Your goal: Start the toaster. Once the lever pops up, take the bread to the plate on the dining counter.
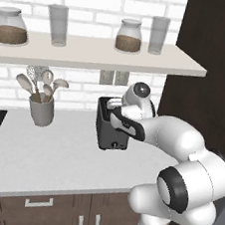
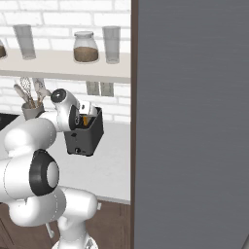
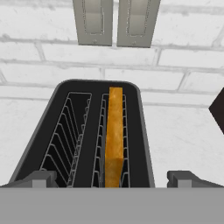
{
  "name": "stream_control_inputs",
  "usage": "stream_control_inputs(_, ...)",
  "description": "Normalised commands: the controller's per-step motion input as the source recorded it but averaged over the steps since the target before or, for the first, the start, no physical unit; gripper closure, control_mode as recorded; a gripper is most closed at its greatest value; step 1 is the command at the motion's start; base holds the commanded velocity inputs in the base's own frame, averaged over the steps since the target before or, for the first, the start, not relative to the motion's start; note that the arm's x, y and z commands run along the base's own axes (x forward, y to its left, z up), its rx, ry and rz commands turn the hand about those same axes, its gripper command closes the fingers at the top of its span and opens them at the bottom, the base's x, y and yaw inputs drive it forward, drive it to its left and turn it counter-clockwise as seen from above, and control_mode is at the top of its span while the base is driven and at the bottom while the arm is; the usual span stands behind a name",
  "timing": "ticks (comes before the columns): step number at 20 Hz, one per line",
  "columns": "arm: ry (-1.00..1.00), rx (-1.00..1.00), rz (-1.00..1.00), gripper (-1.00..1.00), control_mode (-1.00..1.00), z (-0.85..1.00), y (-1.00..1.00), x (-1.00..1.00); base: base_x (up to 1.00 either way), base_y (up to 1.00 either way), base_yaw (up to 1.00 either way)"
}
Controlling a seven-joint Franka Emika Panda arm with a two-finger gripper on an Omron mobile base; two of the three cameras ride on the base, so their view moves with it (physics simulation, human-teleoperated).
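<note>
On the left of the left base view a grey utensil cup (image 1: 41,110) with wooden spoons stands on the pale surface (image 1: 43,160). To its right, well apart from it, stands the toaster (image 1: 110,132), close to the brick wall and below the two wall outlets (image 1: 114,77). The hand (image 3: 112,179) hangs directly above the toaster, with its two fingers spread wide, the left one over the toaster top and the right one past its right side, and it holds nothing.

In the hand view the toaster has two slots. The left slot is empty and I can see its wire rack. The bread (image 3: 114,135) stands on its edge in the right slot, with its top edge near the level of the toaster top. Its long axis runs from the near end of the slot toward the wall, parallel with the slots, and its thin edge points up to the camera.

I think the toaster is not started yet, because the bread sits high. A small dark lever shows above a dark knob on the narrow front face, which points toward the robot.

What could go wrong: the open fingers could come down on the toaster body and not on the lever, and push the light toaster along the surface. Also, if the hand descends off-centre, one finger could strike the bread and tilt it in its slot.
</note>
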Motion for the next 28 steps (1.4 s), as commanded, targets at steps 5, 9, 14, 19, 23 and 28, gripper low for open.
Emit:
stream_control_inputs(5,0.0,0.0,0.0,-1.0,-1.0,0.0,0.0,0.0,0.0,0.0,0.0)
stream_control_inputs(9,0.0,0.0,0.0,-1.0,-1.0,0.0,0.0,0.0,0.0,0.0,0.0)
stream_control_inputs(14,0.0,0.0,0.0,-1.0,-1.0,0.0,0.0,0.0,0.0,0.0,0.0)
stream_control_inputs(19,0.0,0.0,0.0,-1.0,-1.0,0.0,0.0,0.0,0.0,0.0,0.0)
stream_control_inputs(23,0.0,0.0,0.0,-1.0,-1.0,-0.03,0.0,0.0,0.0,0.0,0.0)
stream_control_inputs(28,0.0,-0.01,0.0,-1.0,-1.0,-0.11,0.0,0.03,0.0,0.0,0.0)
